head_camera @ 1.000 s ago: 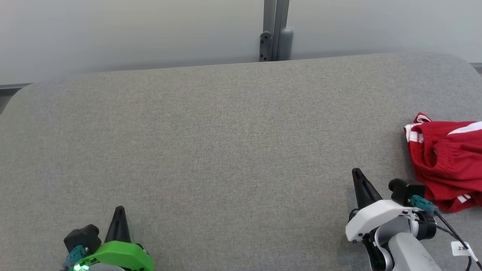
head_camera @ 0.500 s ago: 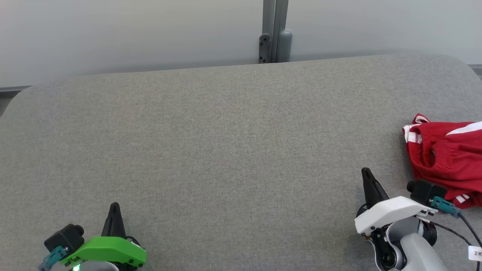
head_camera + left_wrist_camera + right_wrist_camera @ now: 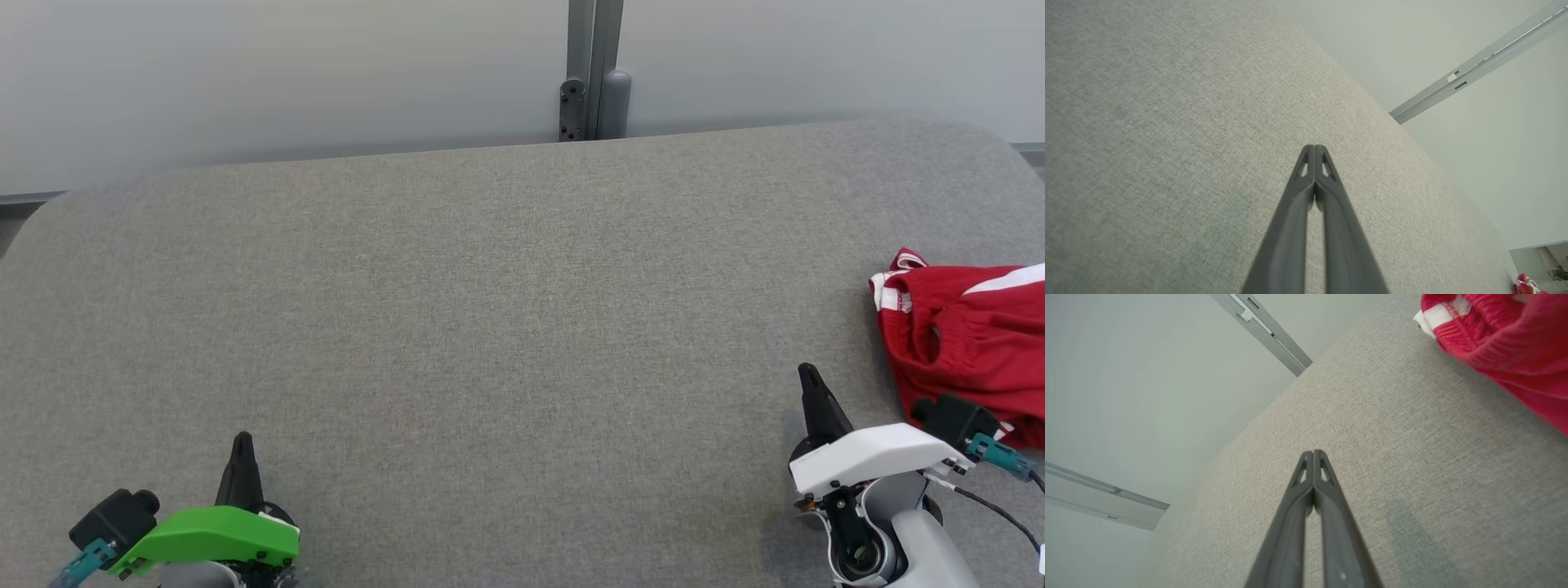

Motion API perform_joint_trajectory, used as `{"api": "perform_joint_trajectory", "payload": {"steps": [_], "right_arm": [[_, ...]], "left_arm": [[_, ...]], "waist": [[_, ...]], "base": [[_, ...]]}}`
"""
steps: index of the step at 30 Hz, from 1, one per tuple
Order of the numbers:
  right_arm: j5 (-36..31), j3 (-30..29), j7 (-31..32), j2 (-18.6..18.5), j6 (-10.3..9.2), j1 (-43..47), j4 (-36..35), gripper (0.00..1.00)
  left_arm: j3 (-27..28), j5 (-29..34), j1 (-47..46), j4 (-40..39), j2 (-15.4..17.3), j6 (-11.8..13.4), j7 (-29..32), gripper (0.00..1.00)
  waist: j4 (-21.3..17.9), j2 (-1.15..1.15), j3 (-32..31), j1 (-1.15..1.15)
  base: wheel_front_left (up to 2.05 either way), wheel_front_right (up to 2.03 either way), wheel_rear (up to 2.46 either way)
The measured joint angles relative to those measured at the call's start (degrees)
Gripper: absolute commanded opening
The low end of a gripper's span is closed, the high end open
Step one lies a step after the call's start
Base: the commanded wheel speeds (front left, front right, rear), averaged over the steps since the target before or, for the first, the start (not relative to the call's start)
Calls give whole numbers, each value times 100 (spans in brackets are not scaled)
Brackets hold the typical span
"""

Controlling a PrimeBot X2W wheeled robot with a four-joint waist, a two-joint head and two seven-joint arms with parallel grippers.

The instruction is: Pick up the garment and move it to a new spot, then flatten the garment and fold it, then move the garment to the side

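You've got L gripper [image 3: 242, 447] at 7 o'clock, R gripper [image 3: 811, 382] at 4, both clenched empty. Crumpled red garment [image 3: 971, 343] w/ white trim lies at 3 o'clock on woven grey surface [image 3: 490, 310]

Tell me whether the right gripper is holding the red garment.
No, the right gripper is shut on nothing, and the red garment lies apart from it on the grey surface.
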Motion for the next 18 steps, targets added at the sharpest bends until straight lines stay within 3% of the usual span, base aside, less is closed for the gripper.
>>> {"api": "perform_joint_trajectory", "payload": {"steps": [18], "right_arm": [[1282,-180,330,-5,-2,103,-294,0]], "left_arm": [[126,-1205,-8,-225,5,-119,333,0]], "waist": [[-20,0,-53,0]], "base": [[0,0,0]]}}
